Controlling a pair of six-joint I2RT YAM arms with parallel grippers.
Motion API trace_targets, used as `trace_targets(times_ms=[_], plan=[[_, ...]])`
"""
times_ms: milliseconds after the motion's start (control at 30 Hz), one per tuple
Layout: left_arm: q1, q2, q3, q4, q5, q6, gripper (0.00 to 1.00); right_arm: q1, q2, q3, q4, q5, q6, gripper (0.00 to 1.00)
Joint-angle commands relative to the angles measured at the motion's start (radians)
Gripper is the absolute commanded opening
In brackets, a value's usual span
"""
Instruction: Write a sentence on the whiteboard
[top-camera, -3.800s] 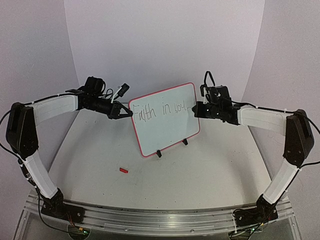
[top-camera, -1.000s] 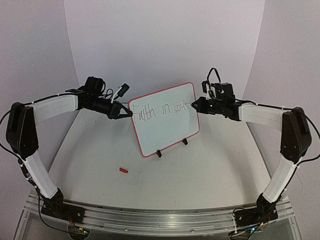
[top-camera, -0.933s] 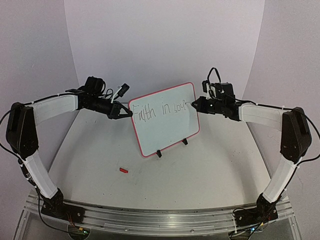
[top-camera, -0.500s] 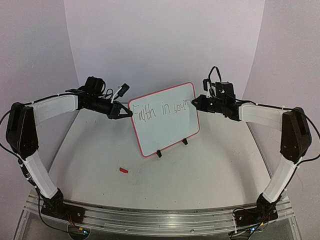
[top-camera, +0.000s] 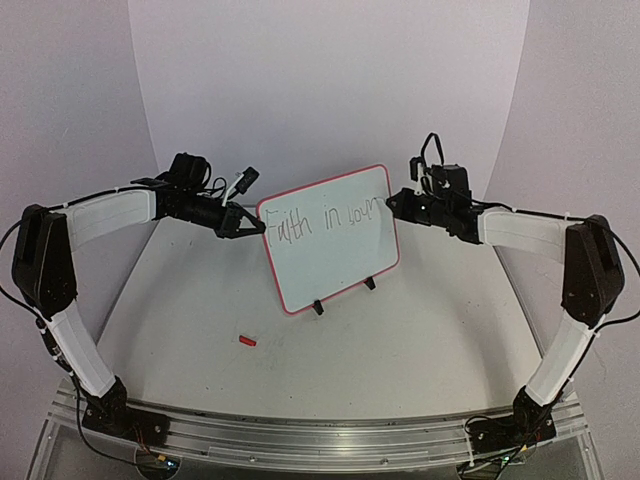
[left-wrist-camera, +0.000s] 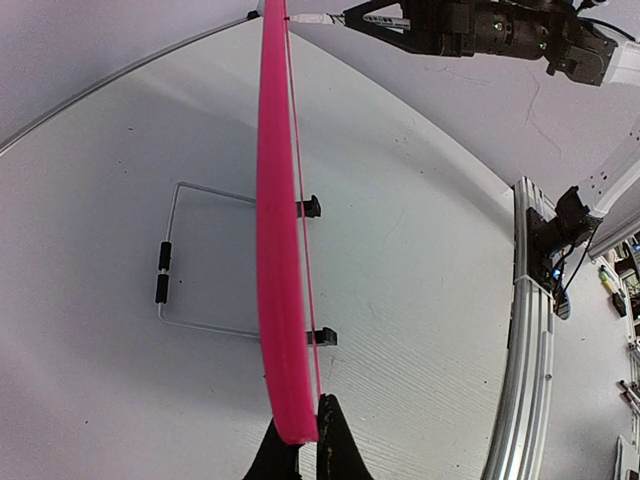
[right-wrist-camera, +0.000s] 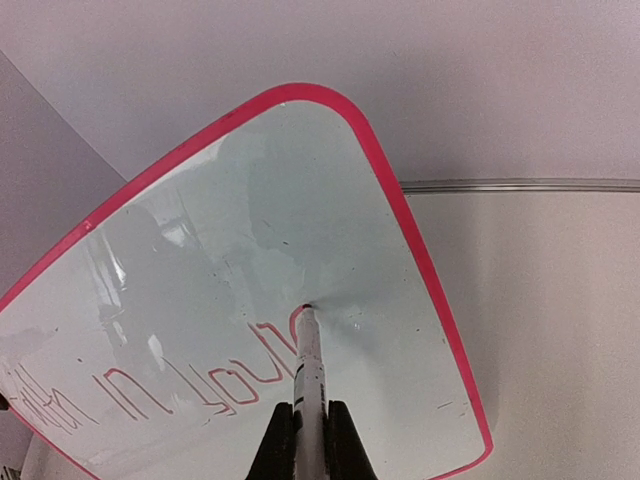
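The whiteboard (top-camera: 335, 262), white with a red-pink rim, stands tilted at mid-table on two black clip feet (top-camera: 318, 308). The sentence (top-camera: 326, 219) runs along its top as thin dark words, "Faith in" and a part-written word after them. My left gripper (top-camera: 256, 228) is shut on the board's left edge, and the left wrist view shows that edge (left-wrist-camera: 276, 250) pinched between its fingertips (left-wrist-camera: 305, 432). My right gripper (top-camera: 392, 201) is shut on a thin white marker (right-wrist-camera: 310, 362). The marker's tip touches the whiteboard (right-wrist-camera: 250, 200) at the end of the last written letter (right-wrist-camera: 262, 350).
A small red marker cap (top-camera: 247, 341) lies on the table in front of the board, to the left. A wire stand (left-wrist-camera: 200, 255) sits behind the board. The metal rail (top-camera: 300, 430) with both arm bases runs along the near edge.
My right gripper has shifted slightly up and right along the board's top, and another stroke now follows "in". The left arm and the board have not moved.
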Motion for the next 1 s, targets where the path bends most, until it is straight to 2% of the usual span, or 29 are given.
trace_targets(times_ms=[0,967], plan=[[-0.032,0.013,0.005,-0.072,-0.012,0.047,0.00,0.005,-0.074,-0.046,0.038,0.056,0.009,0.00],[-0.033,0.010,0.006,-0.074,-0.016,0.049,0.00,0.005,0.006,0.019,0.022,-0.035,-0.004,0.00]])
